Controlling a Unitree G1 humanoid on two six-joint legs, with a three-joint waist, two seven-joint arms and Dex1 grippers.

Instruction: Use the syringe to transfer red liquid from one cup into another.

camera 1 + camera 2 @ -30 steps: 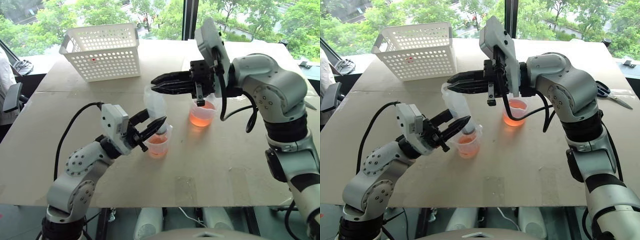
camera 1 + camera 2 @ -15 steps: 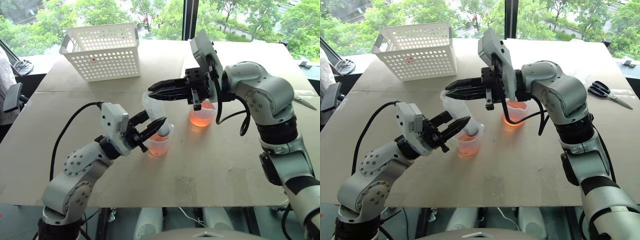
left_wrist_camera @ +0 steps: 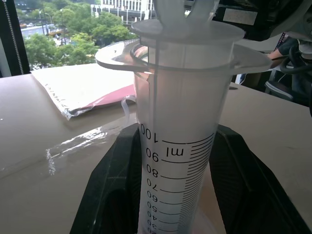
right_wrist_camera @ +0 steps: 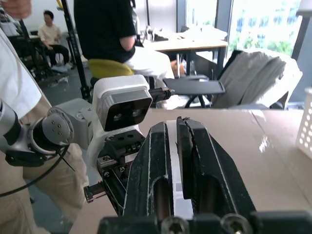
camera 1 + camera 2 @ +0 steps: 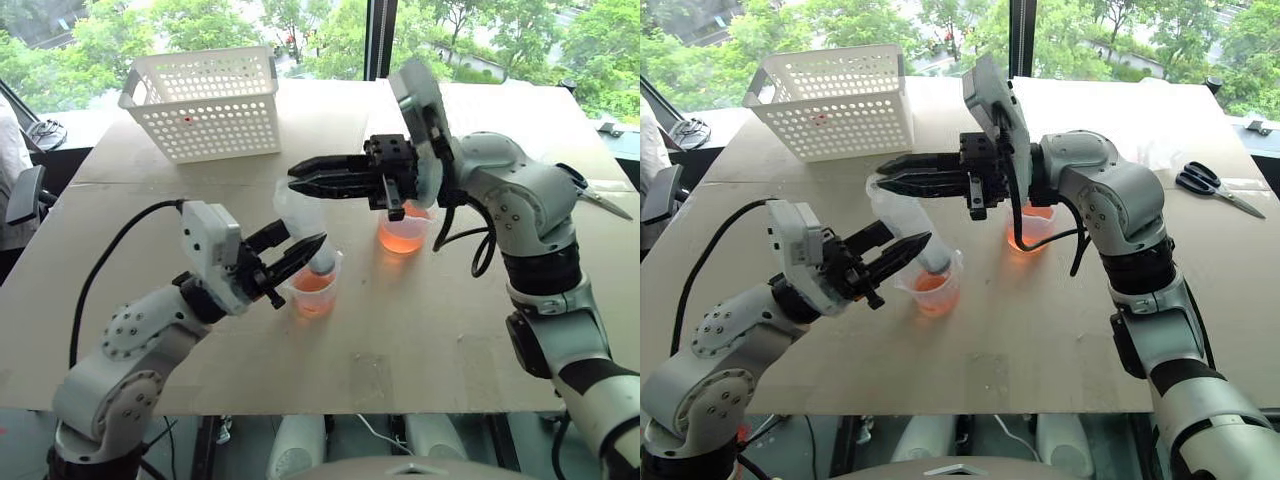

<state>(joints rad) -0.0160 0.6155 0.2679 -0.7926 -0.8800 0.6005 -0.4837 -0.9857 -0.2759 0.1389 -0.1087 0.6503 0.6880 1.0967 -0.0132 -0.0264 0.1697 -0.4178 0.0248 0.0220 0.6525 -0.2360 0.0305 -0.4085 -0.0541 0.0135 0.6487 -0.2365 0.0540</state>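
Syringe (image 5: 902, 226) raised slightly, tip hidden in shorter cup (image 5: 931, 288), left claw (image 5: 898, 254) gripping

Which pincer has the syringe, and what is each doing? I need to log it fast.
Left pincer: shut on the syringe barrel, tip in the small cup.
Right pincer: shut at the syringe's top end; its hold there cannot be told.

"ml" scale, 100 down to 30, on the syringe (image 3: 178, 161)
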